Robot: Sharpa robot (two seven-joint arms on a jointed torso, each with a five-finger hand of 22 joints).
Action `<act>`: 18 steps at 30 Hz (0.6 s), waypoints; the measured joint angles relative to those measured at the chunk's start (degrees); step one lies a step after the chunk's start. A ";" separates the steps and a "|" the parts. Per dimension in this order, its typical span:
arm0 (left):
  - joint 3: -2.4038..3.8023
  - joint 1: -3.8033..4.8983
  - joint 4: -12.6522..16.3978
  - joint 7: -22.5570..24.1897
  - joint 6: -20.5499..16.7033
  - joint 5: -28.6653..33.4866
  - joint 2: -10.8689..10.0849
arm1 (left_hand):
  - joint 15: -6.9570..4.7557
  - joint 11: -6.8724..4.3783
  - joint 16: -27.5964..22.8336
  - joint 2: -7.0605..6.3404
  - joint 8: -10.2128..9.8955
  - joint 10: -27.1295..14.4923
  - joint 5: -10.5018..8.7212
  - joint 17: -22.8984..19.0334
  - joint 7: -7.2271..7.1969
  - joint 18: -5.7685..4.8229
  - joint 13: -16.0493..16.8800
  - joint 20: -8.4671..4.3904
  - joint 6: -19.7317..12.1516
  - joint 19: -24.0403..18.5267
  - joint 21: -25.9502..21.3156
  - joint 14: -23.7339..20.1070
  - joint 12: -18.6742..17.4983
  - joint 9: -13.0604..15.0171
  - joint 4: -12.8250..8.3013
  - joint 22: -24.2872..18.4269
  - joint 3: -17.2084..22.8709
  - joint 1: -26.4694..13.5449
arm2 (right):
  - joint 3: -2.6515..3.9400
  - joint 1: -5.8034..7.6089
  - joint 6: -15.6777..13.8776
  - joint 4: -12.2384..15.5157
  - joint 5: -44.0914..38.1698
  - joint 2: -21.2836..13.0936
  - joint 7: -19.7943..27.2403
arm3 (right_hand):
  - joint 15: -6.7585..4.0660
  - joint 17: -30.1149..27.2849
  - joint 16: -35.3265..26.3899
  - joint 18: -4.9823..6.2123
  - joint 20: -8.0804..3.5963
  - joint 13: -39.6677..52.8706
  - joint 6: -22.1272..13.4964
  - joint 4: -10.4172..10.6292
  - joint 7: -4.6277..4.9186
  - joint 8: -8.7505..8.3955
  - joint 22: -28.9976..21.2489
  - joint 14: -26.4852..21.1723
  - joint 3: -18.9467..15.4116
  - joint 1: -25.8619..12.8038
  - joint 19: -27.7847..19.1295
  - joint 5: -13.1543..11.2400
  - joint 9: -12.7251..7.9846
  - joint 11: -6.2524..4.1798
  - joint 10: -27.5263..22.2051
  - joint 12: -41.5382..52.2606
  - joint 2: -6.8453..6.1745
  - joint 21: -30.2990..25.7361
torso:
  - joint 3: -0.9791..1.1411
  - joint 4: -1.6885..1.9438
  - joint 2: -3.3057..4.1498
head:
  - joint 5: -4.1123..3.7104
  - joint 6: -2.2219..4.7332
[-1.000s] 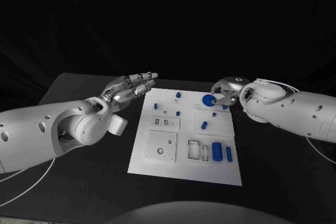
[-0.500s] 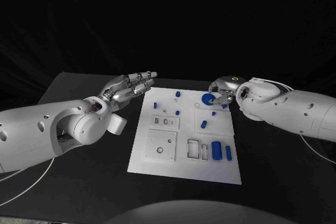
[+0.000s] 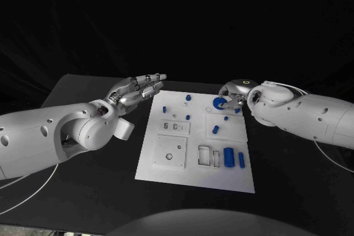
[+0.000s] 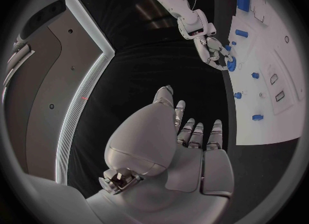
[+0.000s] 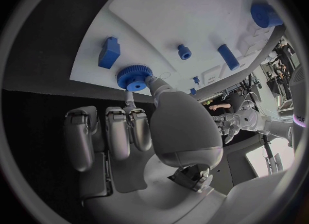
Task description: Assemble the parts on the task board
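Note:
The white task board (image 3: 199, 177) lies mid-table. At its far right corner my right hand (image 3: 235, 99) pinches a blue gear (image 3: 219, 104) between thumb and a finger. The right wrist view shows this gear (image 5: 134, 77) at the board's (image 5: 187, 13) edge; I cannot tell whether it touches the board. My left hand (image 3: 136, 92) hovers by the far left corner, fingers stretched out and holding nothing. From the left wrist, the left hand (image 4: 187, 147) is flat, with the right hand (image 4: 216, 54) and gear (image 4: 230, 65) beyond it.
Small blue pegs (image 3: 188, 98) (image 3: 163, 110) (image 3: 215, 129) stand on the board's far half. Two blue cylinders (image 3: 228, 158) (image 3: 241, 161) lie near its right front, beside rectangular recesses (image 3: 203, 156). A blue block (image 5: 109, 52) sits close to the gear. Black table (image 3: 81, 92) surrounds the board.
The right hand has shifted slightly to the left, while the gear has stayed about where it was. The left hand is much as before.

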 measured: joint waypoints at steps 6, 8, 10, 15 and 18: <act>0.00 0.00 -0.13 -0.02 0.05 0.00 0.07 | 0.00 0.00 0.00 0.00 0.00 0.00 0.00 0.00 0.00 0.00 0.00 0.00 0.00 0.00 0.00 0.00 0.00 0.00 0.00 0.00 0.00 0.00 | 0.10 -0.09 0.04 -0.25 0.18 0.25 0.19 | 0.00 0.00 0.00 0.00 0.00 0.00 0.66 -1.09 -0.33 1.36 0.00 0.00 0.80 0.42 0.00 4.62 2.74 0.00 0.00 0.00 -0.11 -0.25 | -0.04 0.00 0.02 | -0.09 -0.13; 0.00 0.00 -0.14 -0.03 0.06 -0.01 0.07 | 0.00 0.00 0.00 0.00 0.00 0.00 0.00 0.00 0.00 0.00 -0.01 0.00 0.00 0.00 0.00 0.00 0.00 0.00 0.00 0.00 0.00 0.00 | 0.13 -0.10 0.10 -0.29 0.23 0.28 0.23 | 0.00 0.00 0.00 0.00 0.00 0.00 0.67 -1.42 -0.34 1.58 0.00 0.00 1.08 0.64 0.00 5.30 2.80 0.00 0.00 0.00 -0.19 -0.25 | -0.03 -0.01 0.02 | -0.10 -0.24; 0.00 0.00 -0.15 -0.04 0.09 -0.01 0.07 | 0.00 0.00 0.00 0.00 0.00 0.00 0.00 0.00 0.00 0.00 -0.01 0.00 0.00 0.00 0.00 0.00 0.00 0.00 0.00 0.00 0.00 0.00 | 0.18 -0.11 0.22 -0.33 0.28 0.32 0.27 | 0.00 -0.01 0.00 0.00 0.00 0.00 0.67 -1.75 -0.35 1.71 0.00 0.00 1.41 0.94 0.00 5.95 2.80 0.00 0.00 0.00 -0.15 -0.47 | -0.03 0.00 0.03 | -0.10 -0.32; 0.00 -0.01 -0.17 -0.07 0.13 -0.02 0.09 | 0.00 0.00 0.00 0.00 0.00 0.00 0.00 -0.01 0.00 0.00 -0.01 0.00 0.00 0.00 0.00 0.00 0.00 0.00 0.00 0.00 0.00 0.00 | 0.26 -0.09 0.50 -0.37 0.38 0.34 0.40 | 0.00 -0.01 0.00 0.01 0.00 -0.01 1.21 -2.55 0.18 1.88 -0.01 0.00 1.91 1.55 0.00 6.95 2.79 0.00 0.00 0.00 -0.03 -0.47 | -0.04 -0.02 0.02 | -0.04 -0.48; 0.00 -0.01 -0.18 -0.08 0.15 -0.02 0.11 | 0.00 0.00 0.00 0.11 0.00 0.00 0.00 -0.01 0.00 0.01 -0.01 0.00 0.00 0.00 0.00 0.00 0.00 -0.01 0.00 0.00 0.00 0.11 | 0.27 -0.08 0.52 -0.29 0.48 0.27 0.52 | 0.00 -0.01 0.00 0.00 0.00 -0.01 1.40 -2.85 0.37 1.88 -0.01 0.00 2.21 1.77 0.00 6.95 2.76 0.00 0.00 0.00 0.20 -0.47 | -0.03 -0.05 -0.01 | -0.01 -0.52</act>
